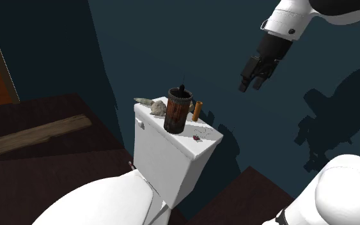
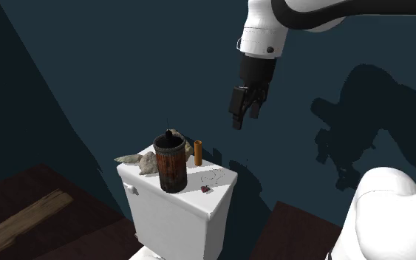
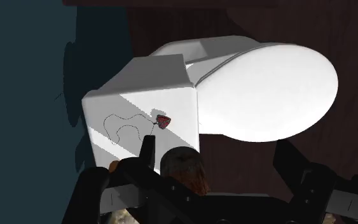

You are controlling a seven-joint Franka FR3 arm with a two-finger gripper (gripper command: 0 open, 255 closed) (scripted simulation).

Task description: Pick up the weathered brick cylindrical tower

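The brick tower (image 1: 178, 112) is a rusty brown-red cylinder with a dark rim, standing upright on the lid of a white toilet tank (image 1: 172, 156). The second exterior view shows the brick tower (image 2: 171, 164) on the tank (image 2: 184, 218) too. My black gripper (image 1: 252, 82) hangs open in the air, above the tower and off to the shoulder view's right, touching nothing. From the other side my gripper (image 2: 243, 117) is likewise high above the tank. In the wrist view the gripper (image 3: 215, 146) looks down at the tank (image 3: 139, 83), and the tower's top (image 3: 187, 170) peeks out near the left finger.
On the tank lid also stand an orange peg (image 1: 197, 110), a grey stone-like lump (image 1: 154, 105) and a small red trinket (image 3: 163, 121) on a thin cord. The toilet's closed seat lid (image 3: 266, 89) lies in front. A dark blue wall runs behind; a wooden plank (image 1: 31, 137) lies on the floor.
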